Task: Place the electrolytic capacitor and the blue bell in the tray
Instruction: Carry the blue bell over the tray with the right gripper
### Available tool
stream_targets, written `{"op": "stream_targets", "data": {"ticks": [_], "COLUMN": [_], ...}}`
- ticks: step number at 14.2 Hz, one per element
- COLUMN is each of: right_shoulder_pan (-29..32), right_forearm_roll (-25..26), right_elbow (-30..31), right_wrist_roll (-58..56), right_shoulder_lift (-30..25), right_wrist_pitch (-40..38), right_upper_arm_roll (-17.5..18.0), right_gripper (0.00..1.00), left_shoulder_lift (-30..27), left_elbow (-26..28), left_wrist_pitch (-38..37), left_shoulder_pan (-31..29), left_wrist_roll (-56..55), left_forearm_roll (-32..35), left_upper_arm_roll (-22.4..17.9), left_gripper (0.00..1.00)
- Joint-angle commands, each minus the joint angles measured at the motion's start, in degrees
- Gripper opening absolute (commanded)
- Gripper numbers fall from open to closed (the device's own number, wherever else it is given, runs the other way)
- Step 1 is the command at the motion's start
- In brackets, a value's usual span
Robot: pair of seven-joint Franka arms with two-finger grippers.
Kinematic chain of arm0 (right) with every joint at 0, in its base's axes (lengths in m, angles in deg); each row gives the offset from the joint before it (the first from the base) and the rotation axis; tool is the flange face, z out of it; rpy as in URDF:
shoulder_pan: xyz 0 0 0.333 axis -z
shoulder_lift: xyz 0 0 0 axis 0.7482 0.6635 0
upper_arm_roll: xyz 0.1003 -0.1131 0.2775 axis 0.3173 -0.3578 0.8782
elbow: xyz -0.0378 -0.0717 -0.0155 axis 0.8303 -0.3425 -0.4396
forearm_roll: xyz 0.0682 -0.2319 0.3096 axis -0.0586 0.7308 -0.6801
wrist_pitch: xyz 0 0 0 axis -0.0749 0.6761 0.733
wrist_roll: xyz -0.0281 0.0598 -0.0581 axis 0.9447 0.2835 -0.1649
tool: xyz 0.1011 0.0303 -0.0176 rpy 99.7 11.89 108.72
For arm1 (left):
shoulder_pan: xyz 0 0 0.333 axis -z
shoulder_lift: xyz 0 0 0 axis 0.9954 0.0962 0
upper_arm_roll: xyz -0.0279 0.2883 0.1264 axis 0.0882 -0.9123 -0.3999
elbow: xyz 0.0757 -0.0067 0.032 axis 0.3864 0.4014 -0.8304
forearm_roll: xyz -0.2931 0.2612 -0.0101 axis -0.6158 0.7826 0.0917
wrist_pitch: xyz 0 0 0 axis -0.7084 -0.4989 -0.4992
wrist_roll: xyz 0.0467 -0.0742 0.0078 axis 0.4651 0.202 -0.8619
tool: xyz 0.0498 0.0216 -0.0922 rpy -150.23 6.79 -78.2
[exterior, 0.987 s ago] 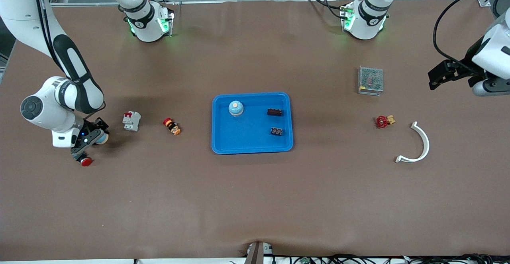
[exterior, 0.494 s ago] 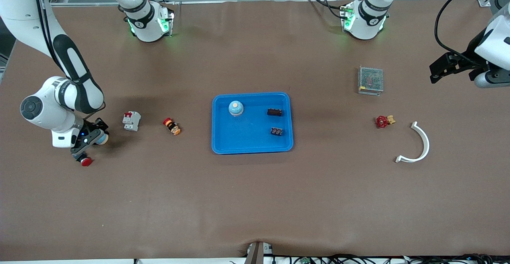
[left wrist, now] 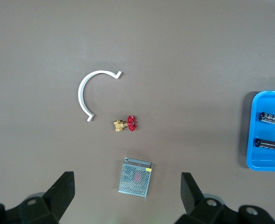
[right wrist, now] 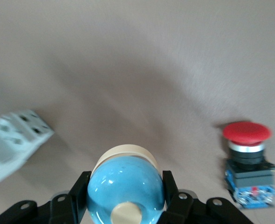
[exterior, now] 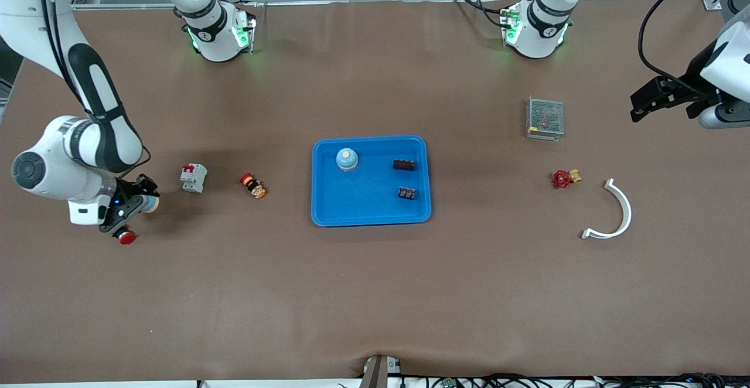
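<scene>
Front view: the blue tray [exterior: 371, 212] sits mid-table and holds a blue bell [exterior: 347, 159] plus two small dark parts [exterior: 404, 165], probably the capacitors, though they are too small to tell. The right gripper [exterior: 136, 207] is at the right arm's end of the table; the left gripper [exterior: 647, 104] waits over the left arm's end.

Left wrist view: its fingers [left wrist: 191, 191] are spread, grasping nothing.

Right wrist view: the jaws are clenched on a second blue bell [right wrist: 125, 186], beside a red push button [right wrist: 248, 158].
</scene>
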Motion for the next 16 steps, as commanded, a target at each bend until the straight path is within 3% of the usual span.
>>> {"op": "stream_targets", "data": {"ticks": [1,4,7,10,16], "right_shoulder_pan": [-2.97,-7.62,-13.07,-17.65,-29.24], "right_forearm_roll": [-0.4,-0.23,-0.4,-1.01,-6.99], "right_elbow": [-8.28,-19.45,-25.71,-27.13,-27.13], "right_wrist_roll": [7.08,19.02,32.29,44.42,66.14], "right_shoulder_lift": [-1.91,-1.82,-1.73,-1.65,-1.03], "right_wrist_pitch": [-12.52,-25.37,-30.41,-31.21,-27.18], "right_upper_arm_roll": [0.05,0.05,0.05,0.4,0.23], "right_gripper": [0.44,0.43,0.43,0.43,0.43], "left_shoulder_lift": [-1.33,-1.33,-0.72,-0.1,0.25], "left_elbow": [1.27,1.18,0.65,0.57,0.56], "left_wrist_pitch": [0.51,0.16,0.33,0.69,1.56], "left_shoulder_pan": [-0.57,-0.57,-0.31,-0.22,0.13], "left_wrist_roll": [0.6,-0.01,-0.1,-0.1,-0.1], "left_forearm_roll": [-1.07,-0.98,-0.72,-0.54,-0.54], "left_upper_arm_roll": [0.55,0.55,0.55,0.55,0.98], "left_gripper": [1.0,1.0,1.0,1.0,1.0]}}
